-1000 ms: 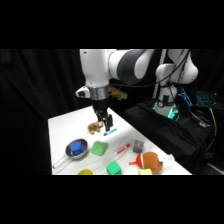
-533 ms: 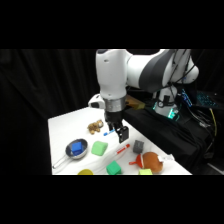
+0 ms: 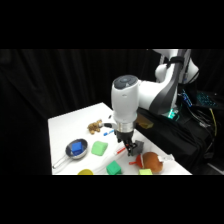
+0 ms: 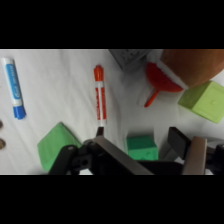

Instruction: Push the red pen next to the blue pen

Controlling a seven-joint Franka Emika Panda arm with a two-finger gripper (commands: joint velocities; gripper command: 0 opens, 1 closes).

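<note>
In the wrist view the red pen (image 4: 100, 95) lies on the white table just past my left fingertip (image 4: 100, 132), white end nearest me. The blue pen (image 4: 12, 88) lies roughly parallel to it, far to its left, with bare table between them. My gripper (image 4: 138, 137) is open, holds nothing, and hangs over a small green block (image 4: 141, 145). In the side view the gripper (image 3: 129, 145) is low over the table's front right part. The red pen (image 3: 120, 150) shows at its lower left and the blue pen (image 3: 107, 133) further back left.
A grey block (image 4: 129, 57), a red funnel-shaped toy (image 4: 159, 81), an orange-red plush (image 4: 196, 64) and a light-green block (image 4: 206, 101) crowd the pen's right side. A green wedge (image 4: 57, 146) lies near left. The side view shows a metal strainer holding a blue cube (image 3: 76, 148) and a brown toy (image 3: 94, 127).
The arm has swung from over the blue pen towards the table's front right and come down beside the red pen. Neither pen has visibly moved.
</note>
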